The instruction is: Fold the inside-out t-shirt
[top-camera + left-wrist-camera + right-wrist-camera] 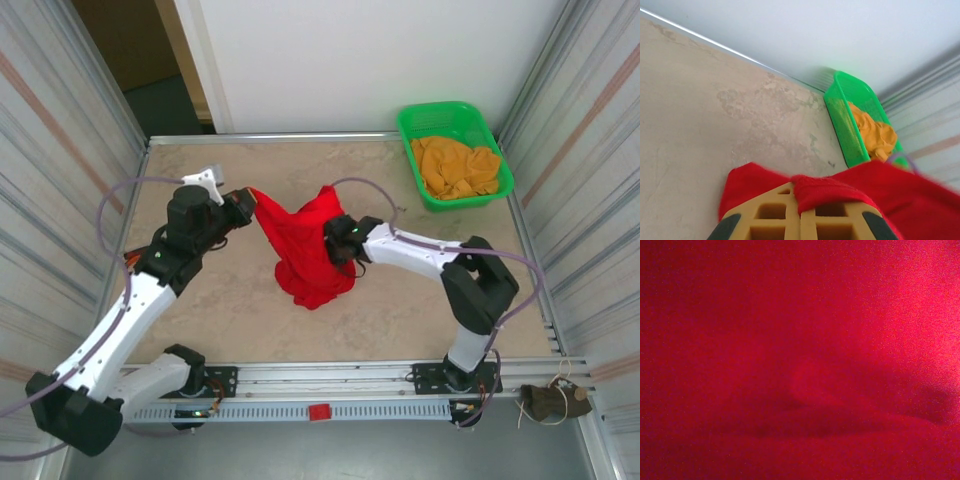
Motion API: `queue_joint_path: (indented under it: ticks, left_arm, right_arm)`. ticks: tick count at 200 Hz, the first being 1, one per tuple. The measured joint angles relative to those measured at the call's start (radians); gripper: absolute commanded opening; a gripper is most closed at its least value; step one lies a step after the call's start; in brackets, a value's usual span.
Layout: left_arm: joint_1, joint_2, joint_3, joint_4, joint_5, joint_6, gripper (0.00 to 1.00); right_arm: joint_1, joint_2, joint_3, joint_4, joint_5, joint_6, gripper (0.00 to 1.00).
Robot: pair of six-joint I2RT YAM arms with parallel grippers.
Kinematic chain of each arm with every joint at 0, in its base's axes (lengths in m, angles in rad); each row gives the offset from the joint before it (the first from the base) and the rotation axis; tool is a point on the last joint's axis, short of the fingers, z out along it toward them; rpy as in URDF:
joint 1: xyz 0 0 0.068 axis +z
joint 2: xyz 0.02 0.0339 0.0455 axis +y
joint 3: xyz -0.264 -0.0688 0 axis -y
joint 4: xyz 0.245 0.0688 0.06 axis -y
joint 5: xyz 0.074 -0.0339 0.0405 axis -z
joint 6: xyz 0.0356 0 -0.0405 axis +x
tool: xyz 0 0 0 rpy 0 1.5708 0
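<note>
Shirt [305, 250] is pinched at one edge by your left gripper [244, 206], and your right gripper [338, 240] is closed on its other side. It hangs bunched over the table's [200, 310] middle. A basket [440, 107] sits in the far right corner.

Bright even light, soft shadows, right wrist view grainy

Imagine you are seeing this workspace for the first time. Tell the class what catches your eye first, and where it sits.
The bright red t-shirt grabs attention first. It is bunched over the middle of the table, strung between the left gripper and the right gripper, both shut on its fabric. Next comes the green basket in the far right corner, holding a crumpled orange-yellow cloth.
</note>
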Motion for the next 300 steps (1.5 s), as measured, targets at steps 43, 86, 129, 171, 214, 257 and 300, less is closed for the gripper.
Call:
queue_joint_path:
  ticks: [43, 86, 129, 171, 214, 257, 300]
  left_arm:
    - [0.121, 0.193, 0.034, 0.068, 0.025, -0.066, 0.00]
    - [0.206, 0.327, 0.036, 0.068, 0.045, -0.089, 0.00]
    - [0.207, 0.330, -0.031, 0.074, 0.047, -0.084, 0.00]
    - [0.233, 0.341, -0.098, 0.047, 0.047, -0.072, 0.00]
    - [0.239, 0.341, -0.108, 0.043, 0.098, -0.014, 0.33]
    - [0.184, 0.270, -0.080, 0.019, 0.140, 0.088, 0.53]
    - [-0.016, 0.153, 0.009, 0.063, 0.131, 0.124, 0.57]
  right_arm:
    - [0.068, 0.000, 0.049, -0.132, -0.023, -0.117, 0.00]
    - [0.033, -0.103, 0.048, -0.180, -0.044, -0.151, 0.00]
    - [-0.085, -0.253, 0.111, -0.205, -0.061, -0.147, 0.00]
    - [-0.267, -0.375, 0.297, -0.179, -0.092, -0.094, 0.00]
    - [-0.334, -0.397, 0.429, -0.147, -0.114, -0.047, 0.00]
    - [-0.378, -0.371, 0.510, -0.150, -0.151, -0.006, 0.00]
    - [-0.379, -0.342, 0.573, -0.148, -0.178, 0.011, 0.00]
